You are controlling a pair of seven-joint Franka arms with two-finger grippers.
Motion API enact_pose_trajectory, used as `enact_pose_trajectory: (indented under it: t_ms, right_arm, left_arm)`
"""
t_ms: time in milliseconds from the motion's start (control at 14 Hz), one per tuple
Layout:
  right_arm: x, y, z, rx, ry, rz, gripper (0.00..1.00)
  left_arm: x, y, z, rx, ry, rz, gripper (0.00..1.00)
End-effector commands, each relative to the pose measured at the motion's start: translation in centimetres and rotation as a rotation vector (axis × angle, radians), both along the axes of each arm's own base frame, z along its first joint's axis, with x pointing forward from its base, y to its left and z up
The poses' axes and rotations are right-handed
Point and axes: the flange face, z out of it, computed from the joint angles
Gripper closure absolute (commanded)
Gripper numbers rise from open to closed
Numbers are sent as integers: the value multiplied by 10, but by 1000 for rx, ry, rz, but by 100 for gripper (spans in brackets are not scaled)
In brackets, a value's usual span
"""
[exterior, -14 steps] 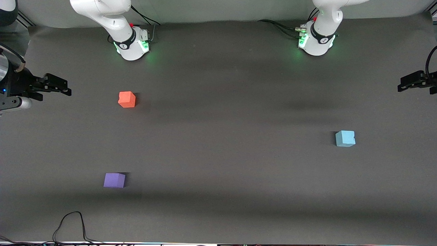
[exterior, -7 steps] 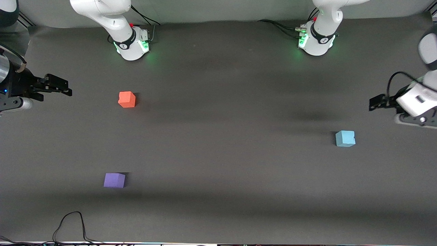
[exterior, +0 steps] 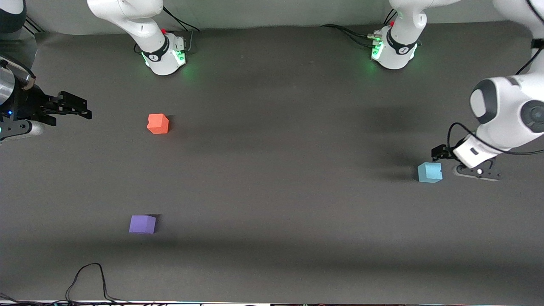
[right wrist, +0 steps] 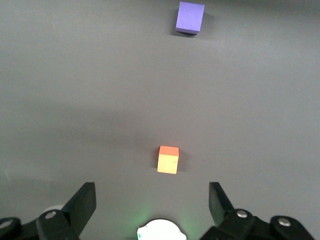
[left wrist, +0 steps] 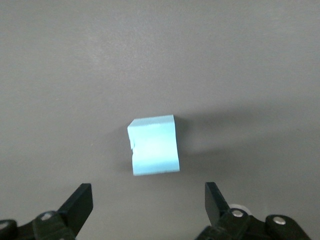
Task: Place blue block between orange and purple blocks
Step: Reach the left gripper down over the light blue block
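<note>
The blue block (exterior: pixel 429 172) lies on the dark mat toward the left arm's end of the table. My left gripper (exterior: pixel 441 153) hovers just beside and above it. In the left wrist view the blue block (left wrist: pixel 153 145) sits just ahead of the open, empty left gripper (left wrist: pixel 148 204), not between its fingers. The orange block (exterior: pixel 158 124) and the purple block (exterior: pixel 142 224) lie toward the right arm's end, the purple one nearer the camera. My right gripper (exterior: pixel 87 108) waits open and empty high above the table, away from the orange block (right wrist: pixel 168 159); the purple block (right wrist: pixel 190 17) also shows in the right wrist view.
The two arm bases (exterior: pixel 163 57) (exterior: pixel 395 51) stand along the table edge farthest from the camera. A black cable (exterior: pixel 87 280) loops on the mat near the camera, by the purple block. The right arm's base (right wrist: pixel 161 231) shows between the right gripper's fingers.
My left arm has swung in from the table's end and come down next to the blue block. The right gripper has hardly moved. No block has moved.
</note>
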Motion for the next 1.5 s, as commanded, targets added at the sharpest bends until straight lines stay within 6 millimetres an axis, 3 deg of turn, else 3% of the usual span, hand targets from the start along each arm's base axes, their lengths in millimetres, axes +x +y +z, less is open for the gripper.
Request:
enact_pose_trajectory:
  t_ms: [0, 357, 571, 786, 857, 1000, 1143, 1214, 1286, 1357, 1429]
  right_arm:
    - [-1, 2, 3, 0, 2, -1, 0]
    - [2, 4, 1, 1, 2, -4, 0]
    - [3, 4, -2, 0, 8, -4, 0]
    - [3, 4, -3, 2, 13, -5, 0]
    - [3, 4, -4, 2, 15, -5, 0]
    - [3, 4, -5, 1, 18, -4, 0]
    - [2, 3, -6, 0, 21, -4, 0]
    - [1, 3, -7, 1, 22, 4, 8]
    - [0, 3, -6, 2, 20, 11, 38]
    - [-1, 3, -4, 2, 17, 11, 80]
    - [-2, 4, -2, 2, 14, 14, 100]
  left_arm:
    - [0, -4, -36, 5, -23, -28, 0]
    - [7, -4, -85, 2, -50, -32, 0]
    - [11, -3, -90, 1, -53, -30, 2]
    - [12, -2, -95, 0, -44, -18, 42]
    - [12, -2, -96, -1, -42, -13, 51]
    - [18, -1, -88, 1, -51, -16, 55]
    - [31, 3, -60, 2, -27, -13, 55]
    - [38, 3, -34, 2, 7, -11, 55]
    - [44, 1, -4, 3, 38, 1, 55]
    - [48, -7, 27, 6, 48, 19, 55]
    - [50, -22, 53, 10, 56, 50, 55]
